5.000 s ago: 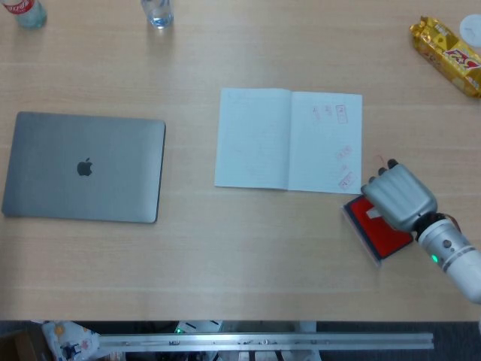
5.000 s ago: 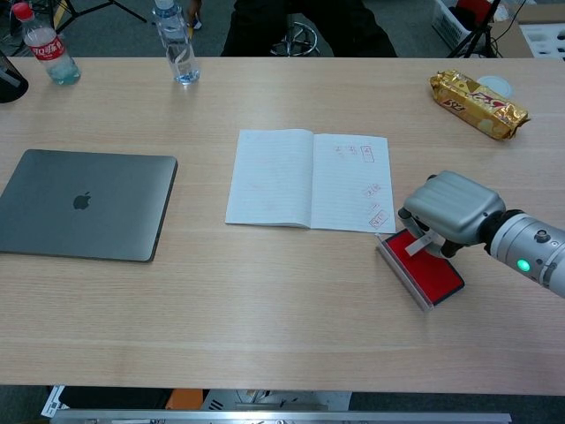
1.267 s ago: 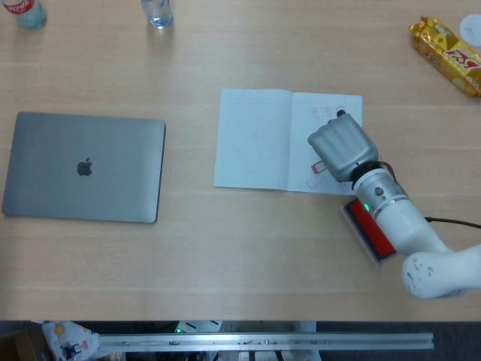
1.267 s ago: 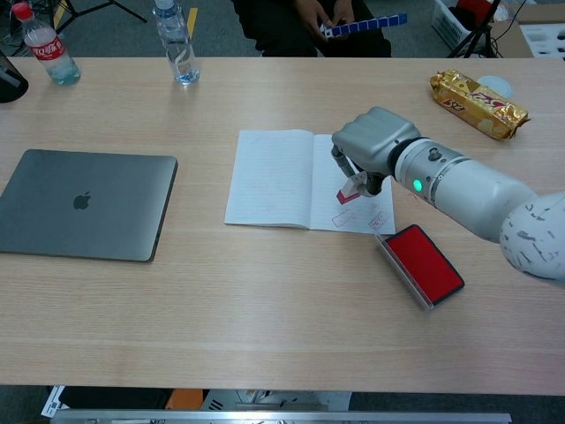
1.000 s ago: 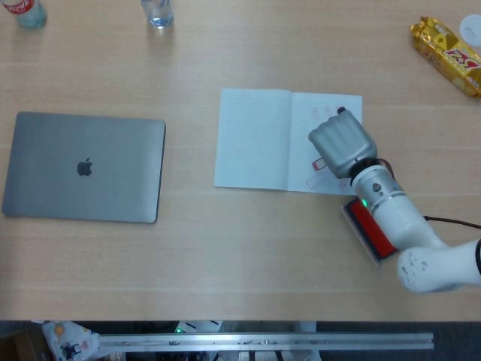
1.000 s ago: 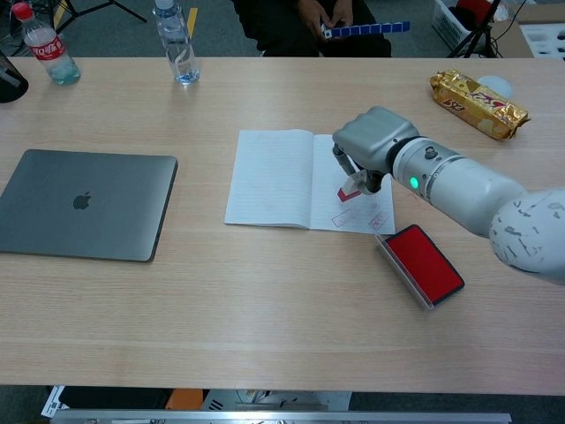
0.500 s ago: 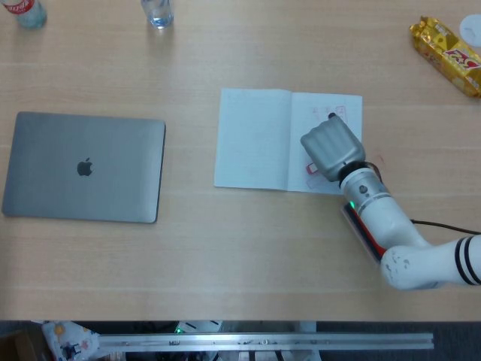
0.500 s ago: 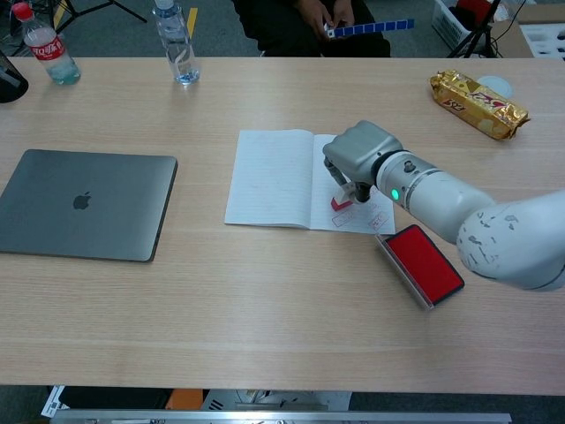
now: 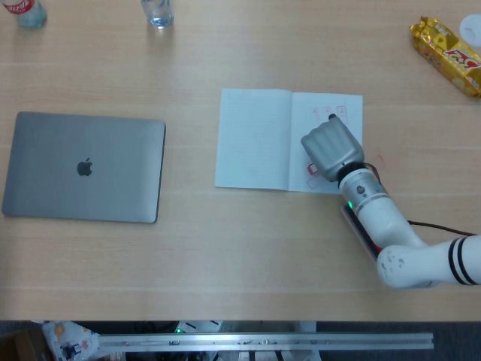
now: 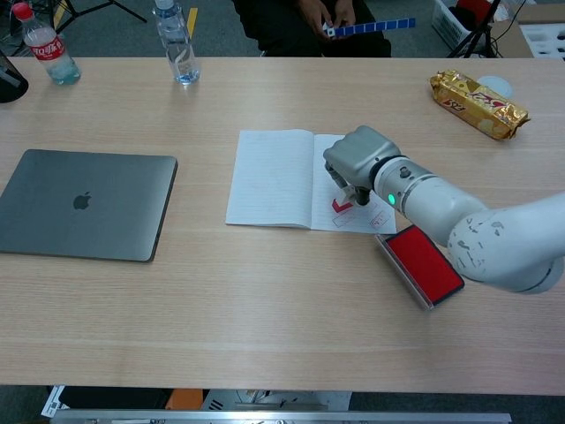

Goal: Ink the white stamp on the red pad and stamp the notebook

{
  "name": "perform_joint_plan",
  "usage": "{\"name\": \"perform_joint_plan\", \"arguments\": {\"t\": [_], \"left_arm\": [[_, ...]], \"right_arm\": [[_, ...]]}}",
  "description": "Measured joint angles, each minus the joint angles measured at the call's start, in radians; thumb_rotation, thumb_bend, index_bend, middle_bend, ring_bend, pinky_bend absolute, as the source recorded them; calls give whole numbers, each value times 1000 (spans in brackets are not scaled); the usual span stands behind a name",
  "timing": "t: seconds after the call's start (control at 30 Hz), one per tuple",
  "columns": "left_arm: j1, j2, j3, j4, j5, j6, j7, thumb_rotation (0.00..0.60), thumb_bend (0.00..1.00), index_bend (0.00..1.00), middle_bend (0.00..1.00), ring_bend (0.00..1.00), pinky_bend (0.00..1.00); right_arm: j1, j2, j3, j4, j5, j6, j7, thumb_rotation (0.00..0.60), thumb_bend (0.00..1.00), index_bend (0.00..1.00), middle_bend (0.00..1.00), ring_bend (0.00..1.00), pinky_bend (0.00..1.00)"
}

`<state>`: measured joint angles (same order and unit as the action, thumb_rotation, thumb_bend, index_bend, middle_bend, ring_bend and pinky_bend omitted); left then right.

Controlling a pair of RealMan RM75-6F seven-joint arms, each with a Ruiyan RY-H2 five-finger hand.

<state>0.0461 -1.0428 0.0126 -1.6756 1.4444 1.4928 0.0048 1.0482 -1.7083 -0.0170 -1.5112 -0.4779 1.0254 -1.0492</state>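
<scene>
since five seconds ago the right hand has left the flat red ink pad and now clamps the small white stamp with a red face low over the right page of the open lined notebook. judged best: press straight down, flat and steady, on bare paper, then lift vertically to avoid smearing. left hand is out of sight.

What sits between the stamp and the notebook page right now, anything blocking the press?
Nothing visible does. The right hand holds the stamp low over the right page of the notebook, its red face just off or on the paper. The red pad lies off to the side, beyond the page corner.
</scene>
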Motion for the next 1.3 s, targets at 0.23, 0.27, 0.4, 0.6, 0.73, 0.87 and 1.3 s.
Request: {"name": "perform_joint_plan", "arguments": {"t": [0.23,0.27,0.4,0.6,0.73,0.87,1.3], "left_arm": [[1,-1,-1,2,-3,0,-1,600,324,0,0,0,0],[1,-1,-1,3,-4,0,-2,600,324,0,0,0,0],[1,-1,-1,4,-4,0,-2,600,324,0,0,0,0],[1,-1,-1,6,-7,-3,-4,600,324,0,0,0,0],[1,-1,0,8,-10,-5,-4,600,324,0,0,0,0],[2,1,0,5,-9,-5,-5,600,324,0,0,0,0],[-1,8,3,-16,2,-3,9,600,324,0,0,0,0]], "right_arm": [[-2,-15,4,20,0,-3,-7,600,505,832,627,494,326],[-3,-16,4,21,-1,-3,-8,600,506,833,628,495,325],[-3,-19,3,21,-3,-3,-15,600,506,835,628,496,326],[-5,-26,4,30,-1,-2,-24,600,507,839,631,500,325],[-6,-29,5,35,0,-4,-26,600,508,840,632,500,325],[-10,-17,15,21,-4,-5,-11,600,508,840,632,500,326],[-21,113,64,-83,7,11,43,600,508,840,632,500,326]]}}
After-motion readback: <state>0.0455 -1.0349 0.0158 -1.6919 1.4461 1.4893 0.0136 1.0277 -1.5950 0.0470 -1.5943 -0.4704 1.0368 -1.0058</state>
